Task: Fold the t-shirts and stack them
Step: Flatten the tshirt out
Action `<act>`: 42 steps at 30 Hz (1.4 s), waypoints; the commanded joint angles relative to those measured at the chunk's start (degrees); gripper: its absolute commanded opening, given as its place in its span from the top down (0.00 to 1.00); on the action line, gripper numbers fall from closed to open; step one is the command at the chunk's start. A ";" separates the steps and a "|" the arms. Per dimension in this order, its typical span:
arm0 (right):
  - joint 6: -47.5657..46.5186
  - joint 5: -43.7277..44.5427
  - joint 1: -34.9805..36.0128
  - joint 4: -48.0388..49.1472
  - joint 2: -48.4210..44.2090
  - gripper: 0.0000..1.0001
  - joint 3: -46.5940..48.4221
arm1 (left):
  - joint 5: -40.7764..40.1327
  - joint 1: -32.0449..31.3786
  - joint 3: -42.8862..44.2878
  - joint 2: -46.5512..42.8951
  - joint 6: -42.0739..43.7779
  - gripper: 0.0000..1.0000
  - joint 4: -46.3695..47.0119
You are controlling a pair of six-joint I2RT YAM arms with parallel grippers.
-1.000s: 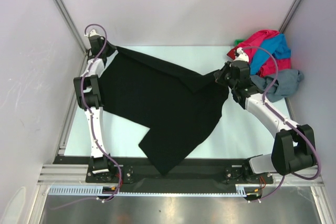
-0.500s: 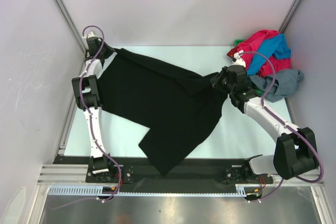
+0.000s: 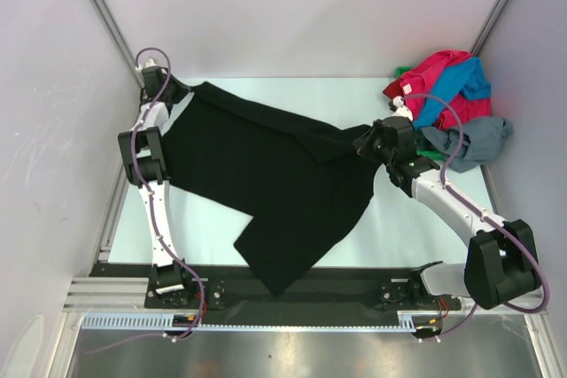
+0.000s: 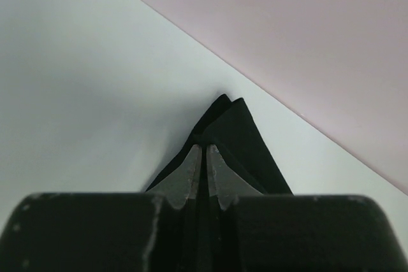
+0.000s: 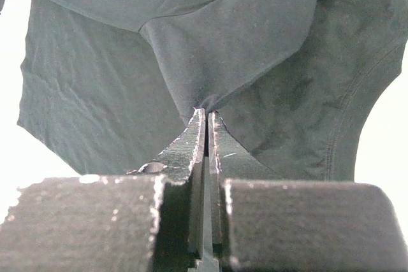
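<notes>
You have the black t-shirt (image 3: 275, 174) stretched low across the counter (image 3: 416, 223) between your two end effectors. The left end effector (image 3: 182, 88), out at 10 o'clock, is clamped on one corner of it, and the wrist view shows black cloth pinched tight. The right end effector (image 3: 363, 142), at about 3 o'clock, is clamped on a bunched fold at the opposite edge. The shirt's lower part trails toward 6 o'clock. The red-pink t-shirt (image 3: 434, 71), blue t-shirt (image 3: 471, 86) and grey t-shirt (image 3: 478, 139) lie heaped in the corner at 2 o'clock.
</notes>
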 commanded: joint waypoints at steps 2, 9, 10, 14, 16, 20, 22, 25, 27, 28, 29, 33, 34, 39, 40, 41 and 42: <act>0.72 0.93 0.34 -0.09 -2.73 1.00 -0.14 | 1.18 0.82 -2.44 -1.61 -1.30 0.91 -0.24; 0.99 0.94 0.42 -1.14 -5.37 1.00 -1.28 | -0.39 0.91 -4.81 -4.25 1.51 0.76 -3.83; 1.42 -0.28 0.60 -1.32 -5.46 1.00 -1.46 | -1.35 1.08 -5.34 -5.47 2.38 0.76 -4.10; 2.04 -0.47 1.65 -2.11 -5.64 1.00 -2.69 | -3.73 1.44 -8.07 -8.90 4.06 0.75 -4.98; 1.96 -0.21 1.83 -2.29 -5.81 1.00 -3.22 | -3.74 1.44 -8.51 -9.70 5.63 0.69 -5.07; 0.82 0.93 1.83 -2.11 -6.60 1.00 -3.39 | -1.45 1.61 -4.49 -7.96 7.14 0.55 -7.43; 0.72 0.85 1.74 -1.68 -6.78 1.00 -3.48 | -1.01 1.61 -2.46 -6.46 6.96 0.55 -10.34; 0.64 0.23 1.83 -1.23 -6.87 1.00 -3.74 | -0.40 1.61 -0.60 -4.60 5.21 0.57 -11.31; 0.72 0.23 1.83 -1.14 -6.95 1.00 -3.92 | 2.05 1.61 -1.21 -4.08 3.63 0.61 -9.21; 0.72 0.40 1.74 -0.88 -7.04 1.00 -4.09 | 2.76 1.44 -1.48 -3.99 1.97 0.63 -8.51; 0.64 0.32 1.83 -0.88 -7.13 1.00 -4.44 | 2.94 1.52 -2.26 -3.99 0.99 0.64 -7.63; 0.55 0.41 1.74 -0.97 -7.22 1.00 -4.18 | 3.30 1.44 -3.15 -3.64 -1.74 0.63 -7.09; 0.46 0.41 1.74 -0.80 -7.13 1.00 -4.18 | 2.86 1.44 -3.41 -3.55 -2.52 0.63 -7.53; 0.64 0.32 1.74 -0.44 -6.78 1.00 -4.36 | 1.36 1.35 -5.70 -4.16 -4.90 0.64 -8.32; 0.72 0.14 1.83 -0.35 -6.69 1.00 -4.27 | 1.27 1.35 -5.61 -3.99 -5.95 0.66 -8.50; 0.81 0.14 1.83 -0.35 -6.78 1.00 -4.36 | 1.36 1.35 -5.52 -3.64 -6.48 0.67 -8.85; 0.81 0.14 1.83 -0.27 -6.87 1.00 -4.53 | 1.36 1.35 -5.52 -3.55 -6.92 0.68 -8.85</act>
